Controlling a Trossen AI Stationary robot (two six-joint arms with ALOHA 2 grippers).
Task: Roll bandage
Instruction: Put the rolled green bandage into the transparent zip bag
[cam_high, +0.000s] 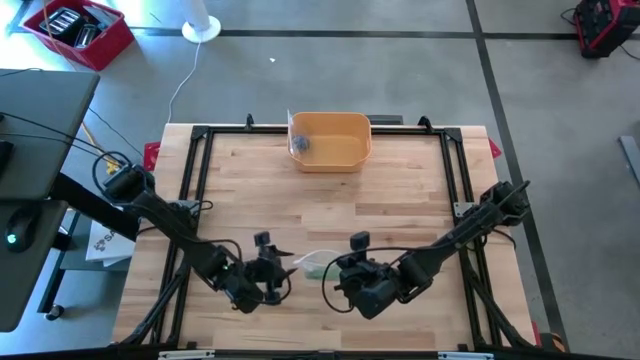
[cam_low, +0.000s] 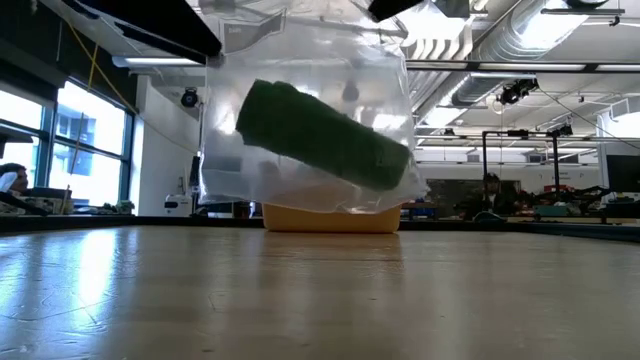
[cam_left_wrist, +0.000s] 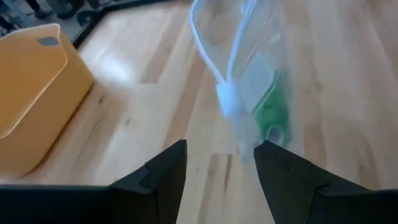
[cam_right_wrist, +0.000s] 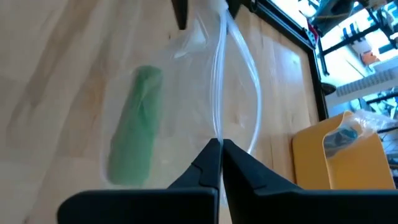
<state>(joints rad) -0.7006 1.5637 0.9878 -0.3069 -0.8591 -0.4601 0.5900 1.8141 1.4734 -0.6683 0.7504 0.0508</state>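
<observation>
While bag-bound (cam_right_wrist: 205, 68), right arm (cam_high: 470, 228) raised.

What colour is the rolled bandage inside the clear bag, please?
Green; the bandage shows best in the low view.

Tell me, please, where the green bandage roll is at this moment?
The green bandage roll is inside the clear plastic bag, held above the near-middle of the table between the two claws; the right claw pinches the bag's top edge.
</observation>
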